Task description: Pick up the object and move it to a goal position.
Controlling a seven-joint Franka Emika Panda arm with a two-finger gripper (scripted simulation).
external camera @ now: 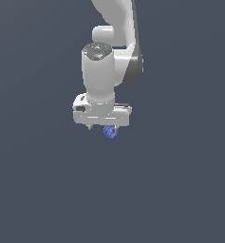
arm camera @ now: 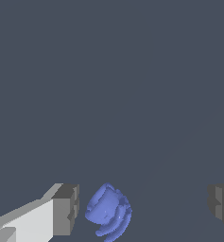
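The gripper (arm camera: 144, 210) stands open, its two grey fingers (arm camera: 66, 208) wide apart, and the lump (arm camera: 108, 211) sits between them but far off centre: just beside one finger, with a narrow gap, and well apart from the other.

The likely trouble is an uneven close. As I judge it, the near finger would meet the lump first and could nudge or roll it before the far one arrives, so the pinch may land on an edge instead of the middle. The lump is roundish and knobbly, so a slanted contact could squirt it out.

In the exterior view the lump (external camera: 110, 131) shows just under the gripper (external camera: 102, 124), towards that view's right, partly hidden by the hand. I cannot tell how deep the fingers reach around it.

The lump is blue-violet, small against the gripper, with ridged, curling folds and no flat face.
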